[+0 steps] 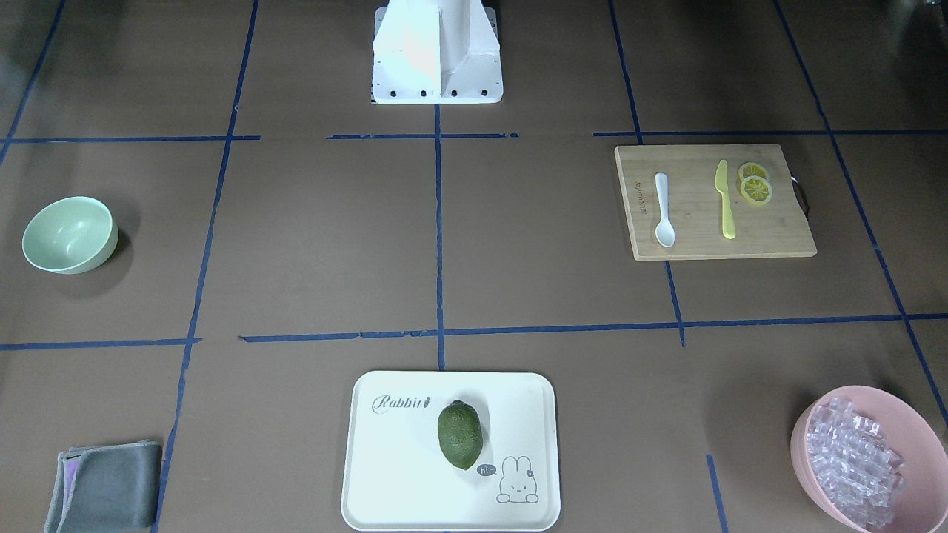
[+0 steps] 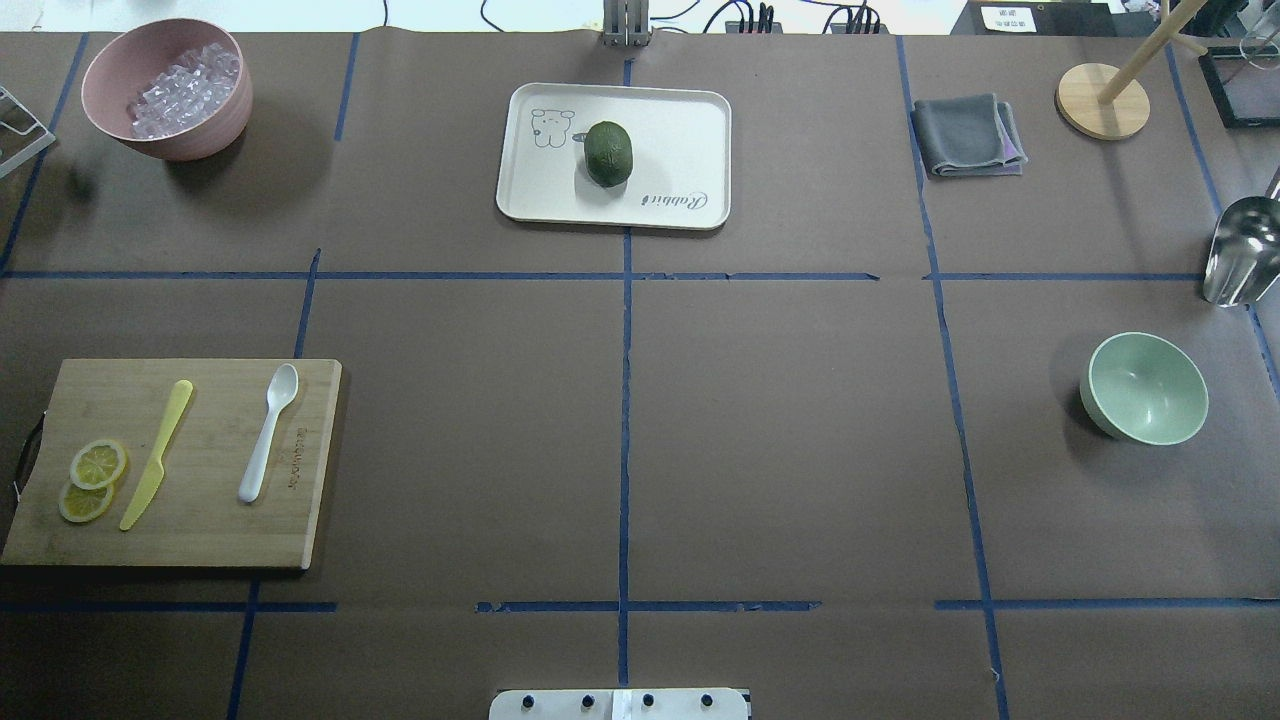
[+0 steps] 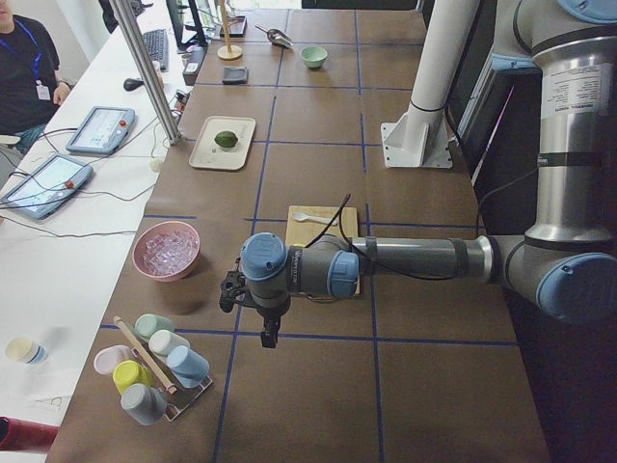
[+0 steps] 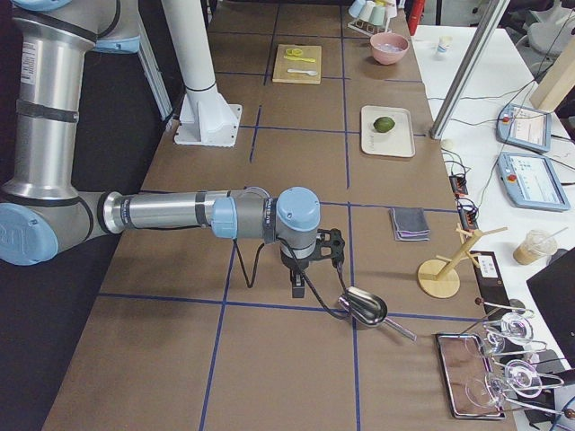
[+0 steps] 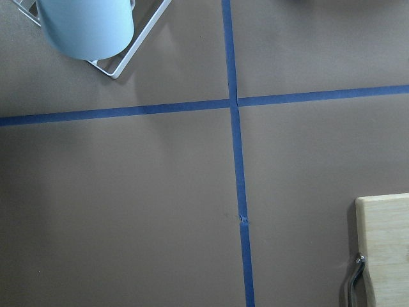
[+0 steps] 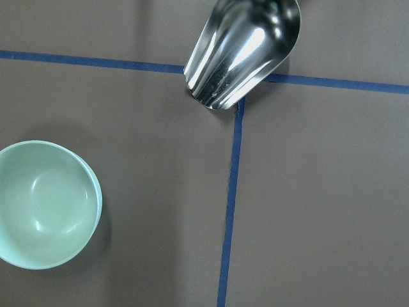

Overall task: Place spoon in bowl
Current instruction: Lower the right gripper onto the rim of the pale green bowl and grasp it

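Observation:
The white spoon lies on a wooden cutting board, at the table's left in the overhead view. The mint-green bowl stands empty and upright at the far right of the table and shows in the right wrist view. The left gripper hangs over bare table beside the board's handle end. The right gripper hangs near the bowl and a metal scoop. Both show only in the side views, so I cannot tell whether they are open or shut.
A yellow knife and lemon slices share the board. A pink bowl of ice, a white tray with a green fruit, a grey cloth, a metal scoop and a cup rack stand around the table.

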You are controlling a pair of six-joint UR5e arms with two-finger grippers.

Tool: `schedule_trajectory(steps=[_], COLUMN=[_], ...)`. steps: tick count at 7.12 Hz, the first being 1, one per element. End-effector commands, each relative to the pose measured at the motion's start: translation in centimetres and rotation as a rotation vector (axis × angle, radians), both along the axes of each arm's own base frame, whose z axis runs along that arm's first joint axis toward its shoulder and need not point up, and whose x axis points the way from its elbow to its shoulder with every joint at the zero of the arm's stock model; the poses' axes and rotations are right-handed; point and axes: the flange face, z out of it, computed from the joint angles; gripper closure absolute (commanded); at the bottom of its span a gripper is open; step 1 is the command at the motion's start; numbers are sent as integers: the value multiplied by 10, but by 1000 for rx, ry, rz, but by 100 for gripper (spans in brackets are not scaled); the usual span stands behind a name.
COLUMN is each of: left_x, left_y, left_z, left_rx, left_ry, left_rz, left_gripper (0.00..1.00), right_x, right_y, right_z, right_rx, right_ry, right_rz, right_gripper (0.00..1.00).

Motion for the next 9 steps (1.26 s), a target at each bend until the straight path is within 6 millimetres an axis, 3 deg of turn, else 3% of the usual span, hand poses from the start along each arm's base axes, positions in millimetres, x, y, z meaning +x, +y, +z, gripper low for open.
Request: schedule_trajectory(steps=[1, 3, 4, 6, 7, 9], left_x=[1, 1, 1, 1, 1, 4], left_y=[0, -1, -1, 0, 1, 0], left_z=[-3, -4, -3, -4, 1, 2], left_rx=[13, 11, 9, 12, 3, 2], left_ry=[0, -1, -1, 0, 0, 0], left_rz=[3, 1, 3, 4, 3, 8], left_gripper=[0, 0, 0, 0, 0, 0], right_x=[-2, -6, -12, -78, -118, -180], right_y=[-6, -12, -28, -74, -80, -74], right_z=[-9, -8, 2, -32, -39, -9], right_rx=[14, 40, 36, 37, 66, 72], right_ry=[-12, -22, -62, -47, -13, -35], right_rz=[2, -5, -13, -36, -12, 22], right_gripper=[0, 0, 0, 0, 0, 0])
